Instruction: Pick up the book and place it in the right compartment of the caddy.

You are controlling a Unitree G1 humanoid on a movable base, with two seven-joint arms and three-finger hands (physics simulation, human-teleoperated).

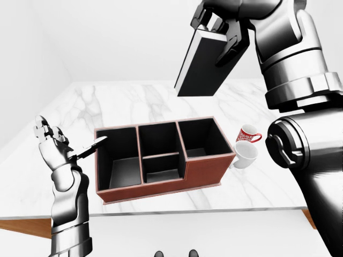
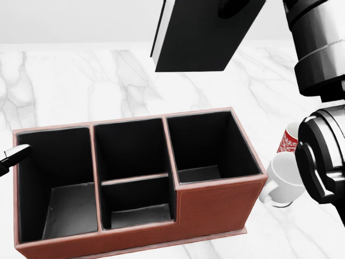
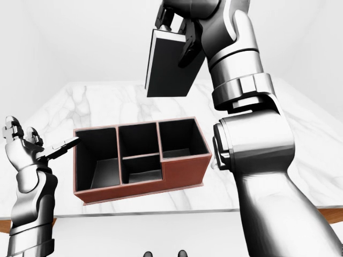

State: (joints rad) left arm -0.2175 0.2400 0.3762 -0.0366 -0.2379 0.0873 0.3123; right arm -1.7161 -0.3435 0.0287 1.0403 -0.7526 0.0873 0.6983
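Book [image 1: 206,63] in right-hand fingers [image 1: 231,44] above seemingly empty caddy [image 1: 199,171].

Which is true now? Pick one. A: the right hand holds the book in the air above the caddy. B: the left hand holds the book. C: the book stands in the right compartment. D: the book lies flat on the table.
A: the right hand grips the book well above the caddy, whose compartments are empty.

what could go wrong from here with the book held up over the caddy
1. The right hand grips the book only at its top end, so it hangs tilted; it might slip or swing on the way down.
2. Tilted like that, its lower corner could catch the rim of the caddy or land in the middle section instead of the right compartment.
3. The two mugs sit beside the caddy's right end, where the descending arm could knock them.
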